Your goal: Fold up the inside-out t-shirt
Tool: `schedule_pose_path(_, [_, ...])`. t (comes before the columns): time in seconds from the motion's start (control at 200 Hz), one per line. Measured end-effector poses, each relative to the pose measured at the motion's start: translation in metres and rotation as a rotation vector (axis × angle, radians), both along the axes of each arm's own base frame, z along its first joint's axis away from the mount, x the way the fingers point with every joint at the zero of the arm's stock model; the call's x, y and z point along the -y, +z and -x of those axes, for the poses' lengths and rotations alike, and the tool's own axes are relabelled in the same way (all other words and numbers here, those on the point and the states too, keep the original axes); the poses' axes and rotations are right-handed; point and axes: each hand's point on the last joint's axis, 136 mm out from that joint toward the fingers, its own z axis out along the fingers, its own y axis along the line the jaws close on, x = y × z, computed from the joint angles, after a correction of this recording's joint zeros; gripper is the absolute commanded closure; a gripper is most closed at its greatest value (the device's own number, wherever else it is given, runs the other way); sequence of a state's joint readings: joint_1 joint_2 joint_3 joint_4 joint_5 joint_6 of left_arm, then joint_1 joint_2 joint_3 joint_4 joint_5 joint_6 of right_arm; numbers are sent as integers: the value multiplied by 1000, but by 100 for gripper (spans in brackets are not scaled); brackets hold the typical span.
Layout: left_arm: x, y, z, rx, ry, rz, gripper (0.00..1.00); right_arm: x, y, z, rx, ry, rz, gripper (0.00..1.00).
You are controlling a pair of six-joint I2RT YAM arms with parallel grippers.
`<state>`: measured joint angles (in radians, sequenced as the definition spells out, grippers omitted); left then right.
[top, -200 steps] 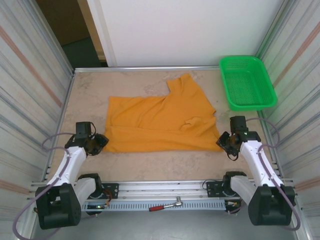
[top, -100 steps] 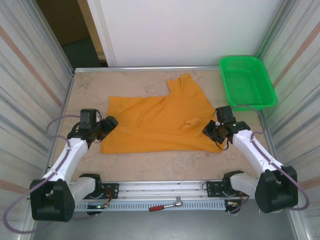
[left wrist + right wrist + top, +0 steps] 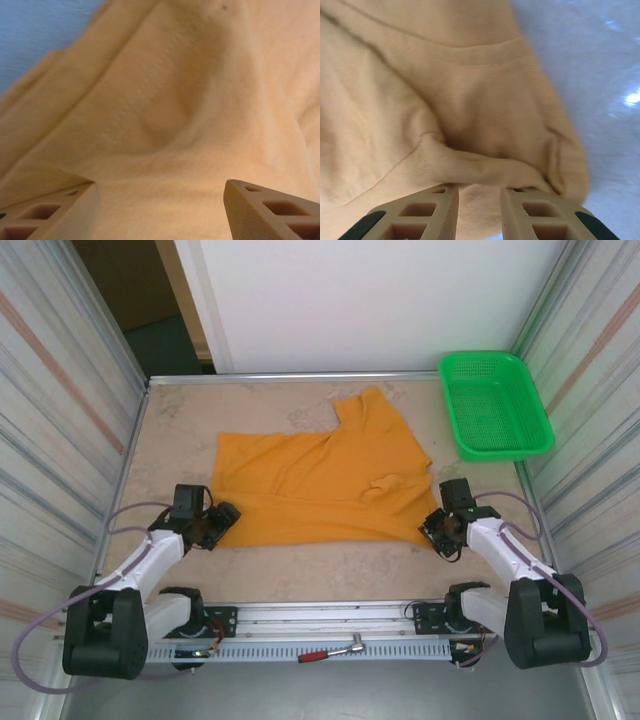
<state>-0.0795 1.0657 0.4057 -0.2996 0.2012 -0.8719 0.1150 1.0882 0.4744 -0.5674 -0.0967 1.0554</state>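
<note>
The inside-out t-shirt [image 3: 320, 485] lies spread on the table, plain orange side up, with one sleeve pointing to the far right. My left gripper [image 3: 215, 523] sits at its near left corner. In the left wrist view the left gripper [image 3: 160, 190] is open, its fingers wide apart over wrinkled orange cloth [image 3: 175, 100]. My right gripper [image 3: 437, 528] is at the near right corner. There the right gripper [image 3: 479, 192] is partly open at a bunched fold of the hem [image 3: 485, 167], and cloth runs between its narrow jaws.
A green mesh basket [image 3: 495, 405] stands at the far right corner. A red-handled wrench [image 3: 330, 650] lies on the front rail. Corrugated walls close in both sides of the marble table [image 3: 300, 570].
Both grippers reached in over the shirt's near corners, then drew back toward the near edge. The left jaws widened. The shirt's near right corner shifted slightly inward.
</note>
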Motion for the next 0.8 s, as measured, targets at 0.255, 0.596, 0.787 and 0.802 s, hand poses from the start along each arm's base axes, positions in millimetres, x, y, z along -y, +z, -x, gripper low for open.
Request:
schedule_pose_path(0.255, [-22, 19, 8, -6, 66, -61, 27, 14, 40, 7, 135, -95, 24, 68])
schedule_pose_path(0.596, [-33, 137, -132, 257, -67, -163, 22, -36, 183, -170, 390, 267, 55, 41])
schedule_pose_path(0.787, [-45, 96, -217, 177, -171, -203, 22, -85, 185, -288, 446, 475, 51, 30])
schedule_pose_path(0.802, [-45, 93, -223, 171, -179, -203, 22, -86, 184, -296, 446, 483, 54, 29])
